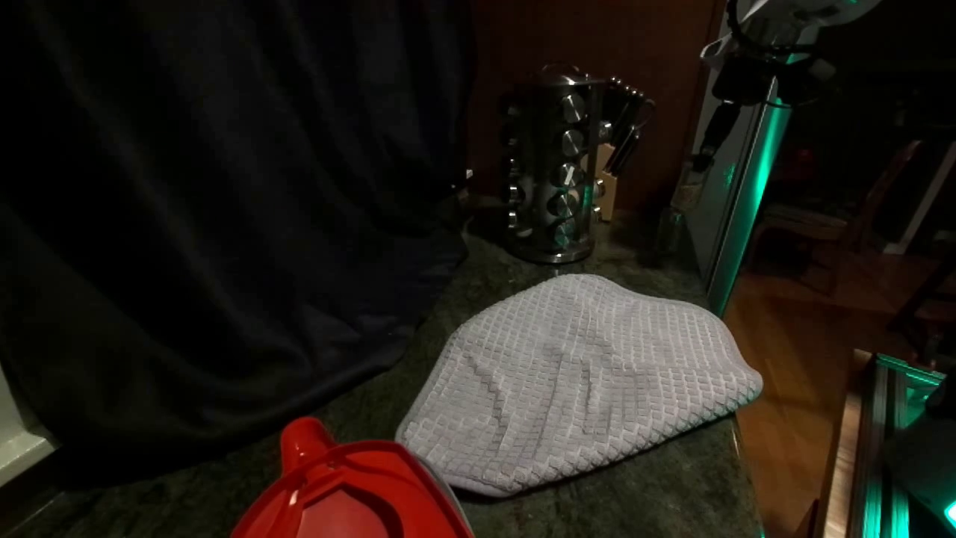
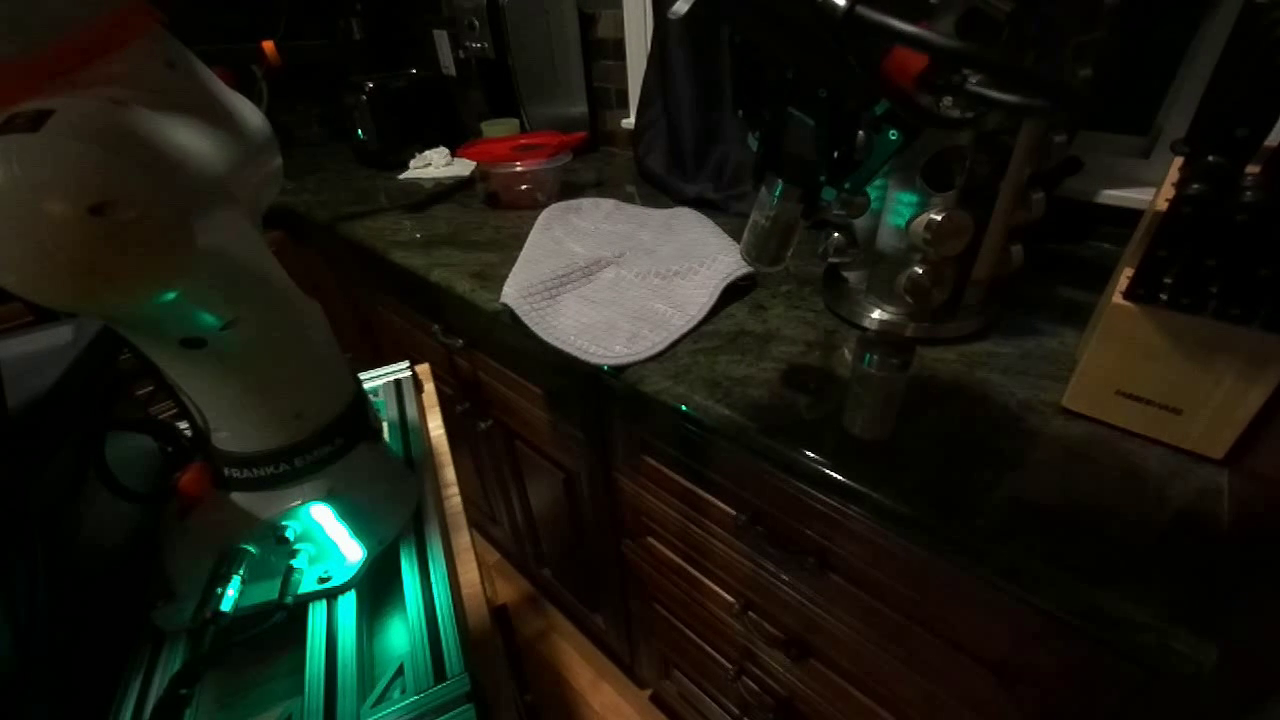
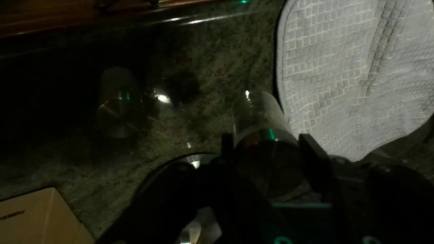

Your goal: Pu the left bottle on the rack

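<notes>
My gripper [image 3: 266, 144] is shut on a small glass bottle [image 3: 259, 113], its fingers either side of the shiny metal lid. In an exterior view the held bottle [image 1: 688, 190] hangs slightly tilted above the counter; in an exterior view this bottle [image 2: 772, 225] appears between the grey cloth and the rack [image 2: 905, 255]. A similar bottle [image 2: 878, 385] stands on the dark counter in front of the rack; the wrist view shows this standing bottle [image 3: 118, 105] on the left. The tiered rack [image 1: 553, 172] has several lidded jars; the arm partly covers it in an exterior view.
A grey textured cloth [image 1: 582, 373] lies humped on the counter. Beside the rack stands a wooden knife block [image 2: 1170, 350]. A red-lidded container [image 2: 522, 165] sits farther along the counter, near a dark curtain [image 1: 246, 187]. The counter's front edge [image 2: 810, 455] drops to drawers.
</notes>
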Robot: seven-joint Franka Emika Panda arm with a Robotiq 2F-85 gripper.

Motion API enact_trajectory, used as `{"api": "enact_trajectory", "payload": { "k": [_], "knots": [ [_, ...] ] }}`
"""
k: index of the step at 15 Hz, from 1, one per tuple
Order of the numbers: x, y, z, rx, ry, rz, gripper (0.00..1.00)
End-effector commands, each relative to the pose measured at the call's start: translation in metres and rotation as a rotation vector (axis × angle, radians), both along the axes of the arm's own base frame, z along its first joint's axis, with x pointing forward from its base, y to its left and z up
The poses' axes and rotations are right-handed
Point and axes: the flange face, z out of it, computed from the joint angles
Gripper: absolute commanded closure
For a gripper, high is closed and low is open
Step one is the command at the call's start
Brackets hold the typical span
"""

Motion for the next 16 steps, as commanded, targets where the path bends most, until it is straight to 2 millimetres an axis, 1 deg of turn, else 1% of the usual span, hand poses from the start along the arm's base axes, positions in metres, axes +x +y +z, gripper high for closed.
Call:
{"api": "enact_trajectory", "payload": {
  "k": [1,4,10,16],
  "knots": [
    [0.005,-0.014,0.000,0.081,0.009,-0.038,0.76],
    [0.010,-0.031,-0.001,0.160,0.020,-0.107,0.76],
    [0.026,-0.065,-0.011,0.315,0.034,-0.261,0.76],
    [0.050,-0.085,-0.027,0.431,0.035,-0.347,0.76]
  ]
}}
